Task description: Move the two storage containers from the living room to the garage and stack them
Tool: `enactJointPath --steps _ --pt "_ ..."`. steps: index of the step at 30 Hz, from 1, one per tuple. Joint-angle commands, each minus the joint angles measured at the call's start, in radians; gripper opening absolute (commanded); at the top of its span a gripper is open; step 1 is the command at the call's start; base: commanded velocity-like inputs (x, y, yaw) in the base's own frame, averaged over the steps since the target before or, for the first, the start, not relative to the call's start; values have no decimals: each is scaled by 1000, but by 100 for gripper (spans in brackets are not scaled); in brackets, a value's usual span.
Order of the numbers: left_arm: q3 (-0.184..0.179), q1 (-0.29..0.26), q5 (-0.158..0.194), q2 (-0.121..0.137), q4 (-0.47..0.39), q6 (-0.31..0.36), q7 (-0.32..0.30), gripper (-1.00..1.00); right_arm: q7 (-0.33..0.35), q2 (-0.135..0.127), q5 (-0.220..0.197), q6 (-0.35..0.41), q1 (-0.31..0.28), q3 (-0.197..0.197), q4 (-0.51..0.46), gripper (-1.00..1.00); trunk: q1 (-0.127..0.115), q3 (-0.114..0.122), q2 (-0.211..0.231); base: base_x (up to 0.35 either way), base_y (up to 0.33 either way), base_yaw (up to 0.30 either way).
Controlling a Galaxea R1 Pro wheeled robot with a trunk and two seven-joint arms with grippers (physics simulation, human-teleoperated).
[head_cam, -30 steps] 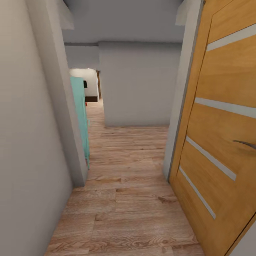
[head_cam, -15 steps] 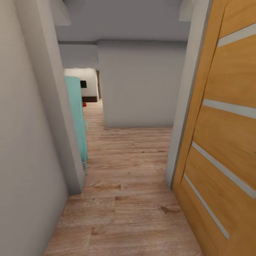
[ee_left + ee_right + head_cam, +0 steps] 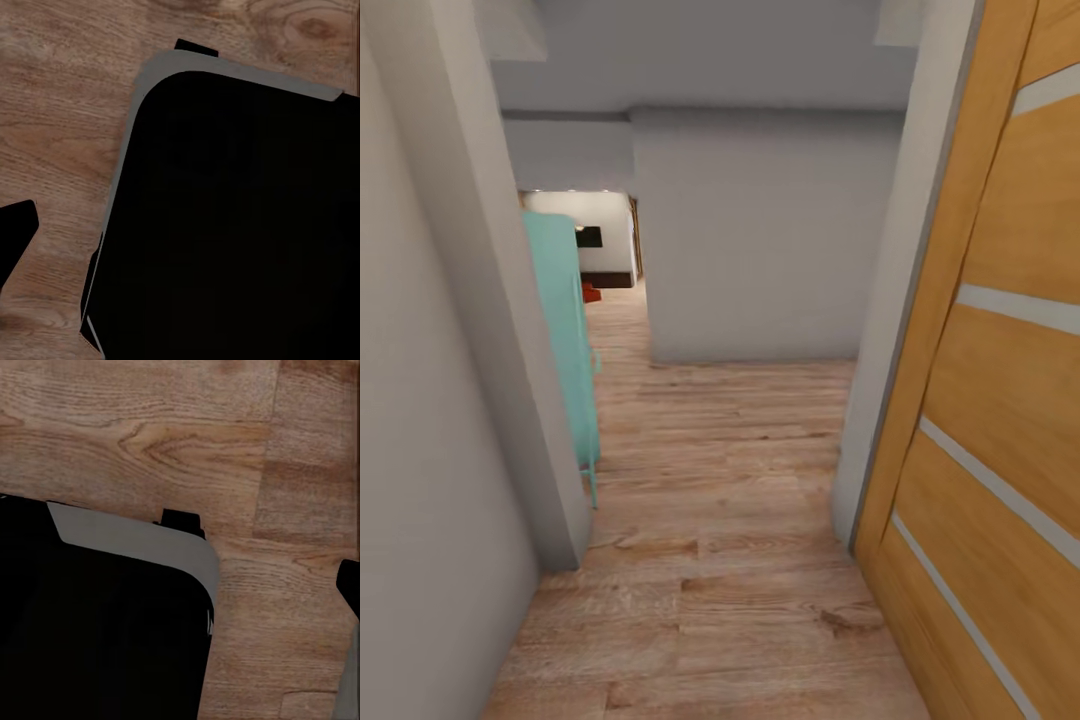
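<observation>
Living room [image 3: 585, 240] lies beyond a narrow corridor between wall [image 3: 420, 400] and door [image 3: 1000, 400]; hand states untellable.

Home interior, a narrow hallway. Light wood-plank floor [image 3: 730, 500] runs between plain white walls [image 3: 430, 400], with a wall block [image 3: 755, 240] ahead where the passage turns. On the right, an open orange-brown wooden door [image 3: 1000, 380] with pale horizontal strips. On the left past the corner, a teal cabinet [image 3: 565, 340] stands against the wall. Far down the passage, a lit room with a white wall [image 3: 600, 225], dark low furniture and a small red-orange object [image 3: 591, 293], too small to identify.
</observation>
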Motion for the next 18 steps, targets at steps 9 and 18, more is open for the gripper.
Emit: enactJointPath --steps 9,18 --pt "5 0 1 0 0 -7 1 100 -1 0 -9 -6 -1 8 2 100 1 -1 0 322 0 0" --pt "5 0 0 0 0 -10 1 100 -1 0 -8 -5 -1 10 3 100 1 -1 0 322 0 0"
